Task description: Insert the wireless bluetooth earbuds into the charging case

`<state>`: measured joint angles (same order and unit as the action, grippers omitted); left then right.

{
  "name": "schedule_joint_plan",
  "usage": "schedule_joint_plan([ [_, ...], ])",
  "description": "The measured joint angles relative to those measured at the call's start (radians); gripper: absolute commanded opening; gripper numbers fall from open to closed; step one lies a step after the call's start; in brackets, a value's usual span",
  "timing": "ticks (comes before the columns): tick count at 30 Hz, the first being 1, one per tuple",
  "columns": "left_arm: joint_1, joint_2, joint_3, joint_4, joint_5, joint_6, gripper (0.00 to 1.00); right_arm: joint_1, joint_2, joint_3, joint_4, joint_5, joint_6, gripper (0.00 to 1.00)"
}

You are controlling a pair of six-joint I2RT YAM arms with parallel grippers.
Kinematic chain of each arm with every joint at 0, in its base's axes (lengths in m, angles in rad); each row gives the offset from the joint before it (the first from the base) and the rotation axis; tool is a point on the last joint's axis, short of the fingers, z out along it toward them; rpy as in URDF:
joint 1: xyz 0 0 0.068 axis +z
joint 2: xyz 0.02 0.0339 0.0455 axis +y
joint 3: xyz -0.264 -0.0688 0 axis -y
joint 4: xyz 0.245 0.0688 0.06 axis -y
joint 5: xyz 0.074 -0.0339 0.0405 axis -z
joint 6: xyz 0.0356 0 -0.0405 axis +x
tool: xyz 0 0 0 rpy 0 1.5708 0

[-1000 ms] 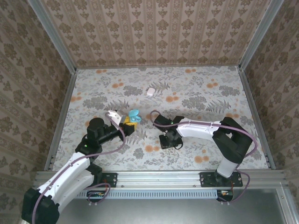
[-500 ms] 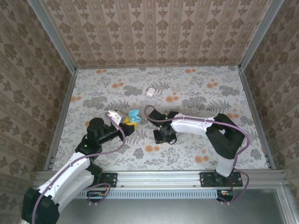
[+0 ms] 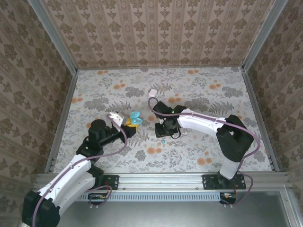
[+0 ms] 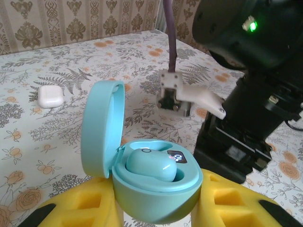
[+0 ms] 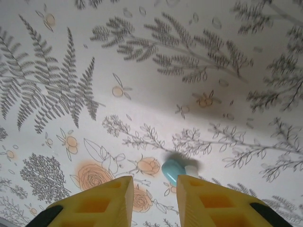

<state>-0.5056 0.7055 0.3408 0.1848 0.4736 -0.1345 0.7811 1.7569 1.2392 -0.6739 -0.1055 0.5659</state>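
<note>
The teal earbud (image 5: pixel 172 171) at lower centre is being judged light and slippery, best pinched across its sides by the right gripper's (image 5: pixel 154 183) spread, empty jaws, while the charging case (image 4: pixel 102 132) is being pinched by the left gripper (image 4: pixel 156 197).

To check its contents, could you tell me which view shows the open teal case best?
Left wrist view: the teal case is close up, lid open, one teal earbud seated inside. Top external shows it as a small blob.

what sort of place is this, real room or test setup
Probably a robot test cell, not a room: wallpaper panels in an aluminium frame, floral tabletop, left arm and right arm bolted to a near rail.
</note>
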Motion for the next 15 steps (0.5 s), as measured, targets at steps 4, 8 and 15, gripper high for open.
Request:
schedule_joint_plan([
  [4,0.000,0.000,0.000,-0.002,0.000,0.000,0.28,-0.032,0.038,0.023,0.009,-0.012,-0.056,0.15],
  [8,0.000,-0.002,0.000,-0.013,-0.001,-0.001,0.28,-0.063,0.074,0.021,0.018,-0.031,-0.081,0.14],
  [15,0.000,-0.034,0.000,-0.036,-0.011,-0.008,0.28,-0.082,0.079,-0.065,0.072,-0.071,-0.092,0.13],
])
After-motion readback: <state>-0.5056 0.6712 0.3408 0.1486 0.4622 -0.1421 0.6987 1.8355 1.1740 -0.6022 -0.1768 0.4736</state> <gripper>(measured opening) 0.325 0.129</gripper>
